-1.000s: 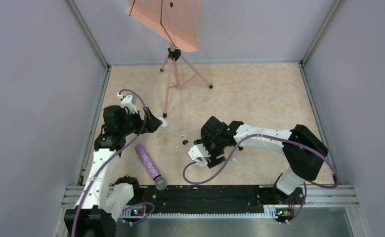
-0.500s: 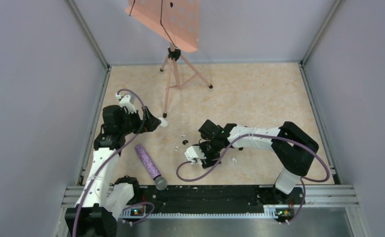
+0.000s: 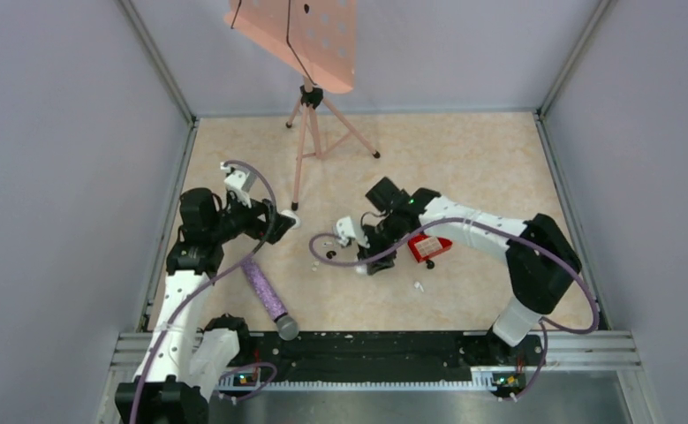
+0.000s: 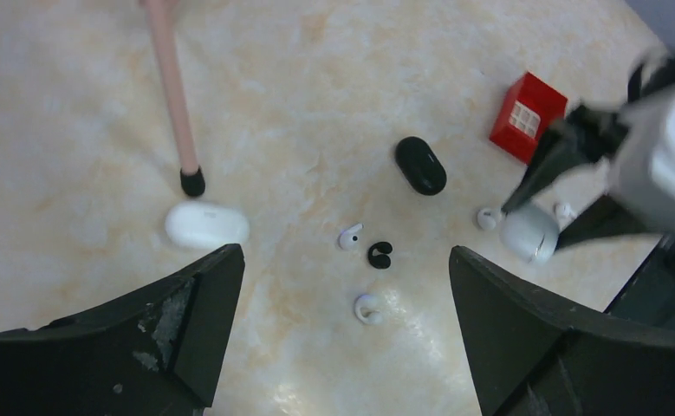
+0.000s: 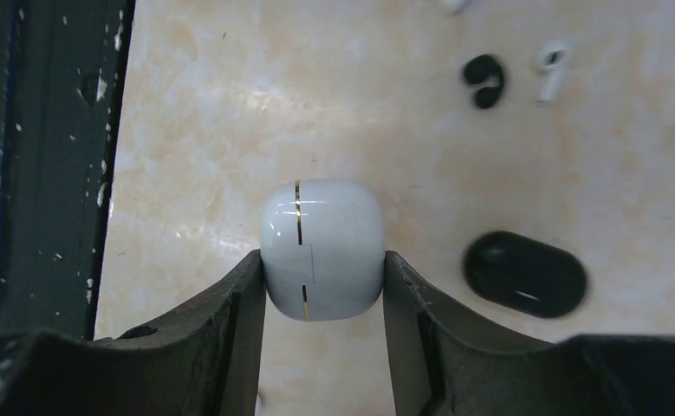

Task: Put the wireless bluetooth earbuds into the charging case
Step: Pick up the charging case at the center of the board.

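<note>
1. Right gripper (image 5: 323,270): jaws closed on the white charging case (image 5: 321,227), one finger against each side, the case's gold seam line facing the wrist camera.
2. Black oval case (image 5: 524,274): on the marbled table (image 5: 230,104), just beside the gripped case.
3. Black earbud (image 5: 484,80) and white earbud (image 5: 552,78): side by side, farther out.
4. Left gripper (image 4: 344,260): jaws spread wide, holding nothing, above the scattered earbuds.
5. White oval case (image 4: 205,225): next to the music stand foot (image 4: 192,182).
6. Red square basket (image 4: 528,115): beyond the black oval case.
</note>
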Robot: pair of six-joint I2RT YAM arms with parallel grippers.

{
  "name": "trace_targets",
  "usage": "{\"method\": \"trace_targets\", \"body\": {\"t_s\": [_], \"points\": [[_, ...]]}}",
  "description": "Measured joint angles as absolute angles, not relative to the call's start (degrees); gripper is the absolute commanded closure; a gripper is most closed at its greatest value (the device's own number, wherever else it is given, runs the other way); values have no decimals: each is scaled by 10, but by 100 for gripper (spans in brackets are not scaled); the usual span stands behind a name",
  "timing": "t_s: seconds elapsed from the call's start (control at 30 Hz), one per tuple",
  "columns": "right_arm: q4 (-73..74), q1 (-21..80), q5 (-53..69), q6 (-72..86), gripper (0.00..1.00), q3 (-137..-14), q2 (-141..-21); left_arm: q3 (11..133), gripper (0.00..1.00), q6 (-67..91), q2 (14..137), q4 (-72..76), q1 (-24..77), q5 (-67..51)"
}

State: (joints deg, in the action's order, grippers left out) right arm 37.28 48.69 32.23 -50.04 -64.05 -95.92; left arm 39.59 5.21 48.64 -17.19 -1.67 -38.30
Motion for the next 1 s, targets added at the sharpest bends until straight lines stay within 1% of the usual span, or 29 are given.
{"method": "trace_targets", "body": {"t_s": [0.07, 0.13, 0.2, 0.27, 0.33, 0.4, 0.47, 0.57, 0.7, 0.8, 0.93, 1.0], "points": [[416, 457, 351, -496, 73, -695, -945, 396, 6, -25, 469, -164, -10, -428], [455, 434, 376, -493, 73, -749, -931, 397, 2, -129, 449, -164, 4, -478], [493, 425, 407, -493, 74, -793, -920, 405, 3, -254, 432, -178, 31, -524], [527, 425, 439, -491, 75, -821, -916, 422, 3, -413, 420, -219, 71, -557], [552, 425, 473, -483, 75, -837, -916, 430, 6, -540, 413, -245, 109, -582], [567, 425, 498, -479, 75, -838, -916, 430, 11, -619, 409, -249, 133, -610], [577, 425, 515, -478, 75, -838, -916, 430, 16, -668, 414, -242, 150, -635], [585, 425, 536, -484, 75, -842, -916, 430, 19, -722, 434, -240, 181, -652], [589, 432, 546, -501, 75, -849, -915, 430, 26, -768, 460, -234, 226, -653], [593, 439, 548, -509, 75, -853, -915, 430, 32, -782, 471, -224, 256, -651], [596, 442, 550, -513, 75, -861, -915, 430, 37, -788, 488, -208, 289, -641], [596, 442, 552, -514, 75, -868, -915, 430, 42, -790, 498, -204, 303, -633]]}}
